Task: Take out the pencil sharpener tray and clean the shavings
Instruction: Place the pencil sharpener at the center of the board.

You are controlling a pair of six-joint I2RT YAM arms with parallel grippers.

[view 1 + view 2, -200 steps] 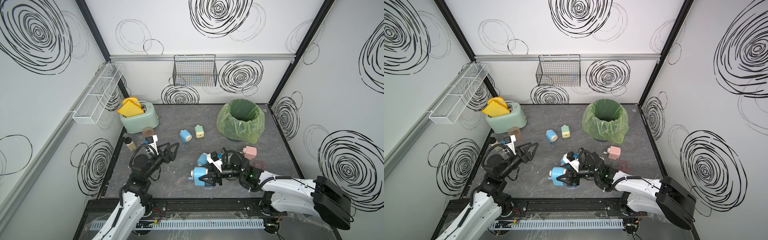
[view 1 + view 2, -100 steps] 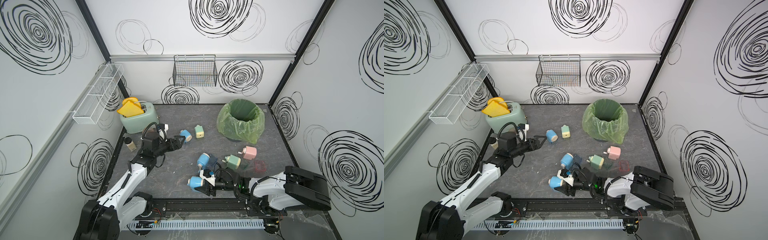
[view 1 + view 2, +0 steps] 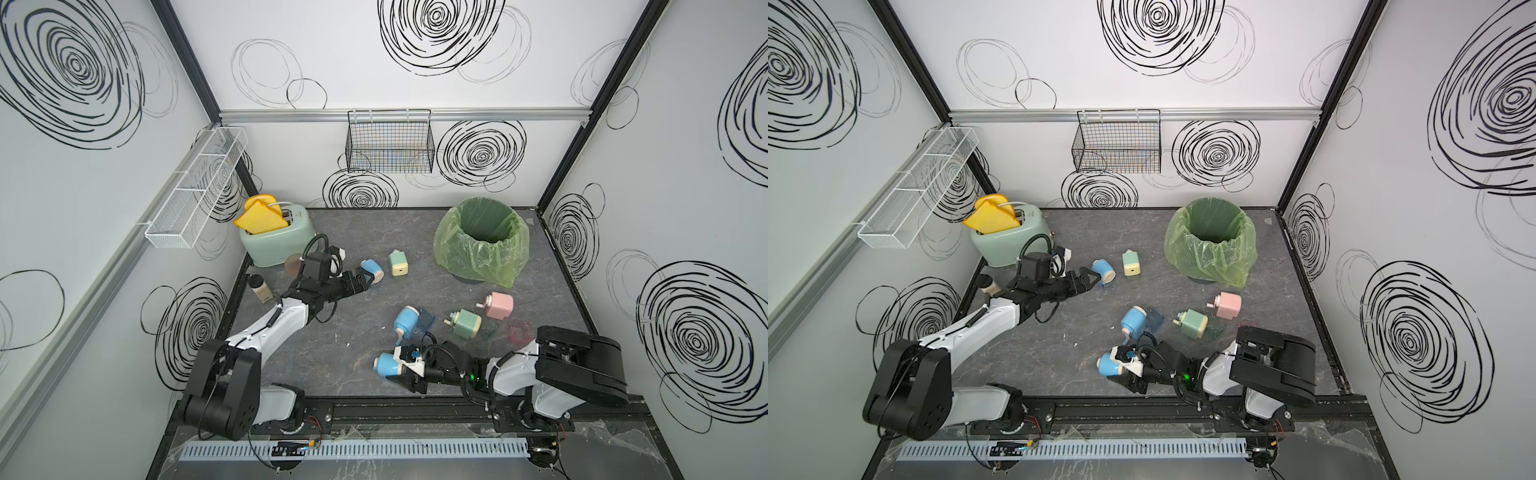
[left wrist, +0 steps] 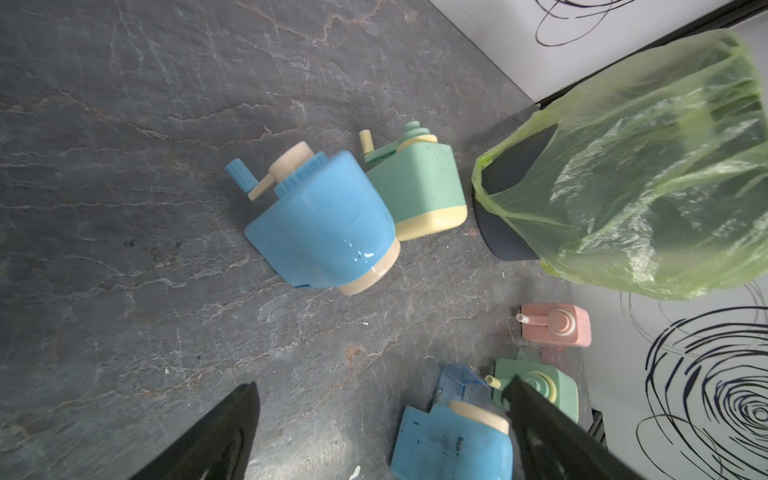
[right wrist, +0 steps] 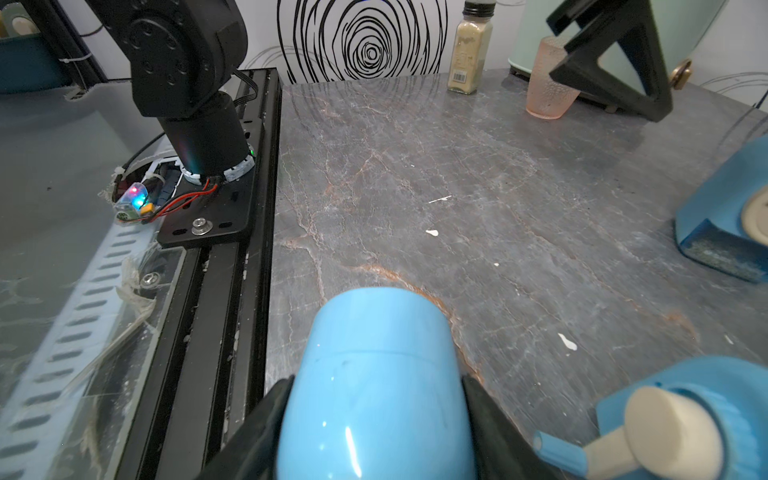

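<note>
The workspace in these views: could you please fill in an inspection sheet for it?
Surface: grey marbled tabletop, few white flecks.
Job's things: far blue sharpener, centre blue sharpener, near blue sharpener, green-and-yellow sharpener, green sharpener, pink sharpener; blue tray, green tray, red tray lying out; bagged bin.
Clutter: toaster holding toy toast, spice jar, pink cup.
Grippers: left gripper open, aimed at the far blue sharpener; right gripper shut on the near blue sharpener.
Cables: black cable loop at the left wrist.
Surroundings: wire basket, white wire shelf, swirl-printed walls.
</note>
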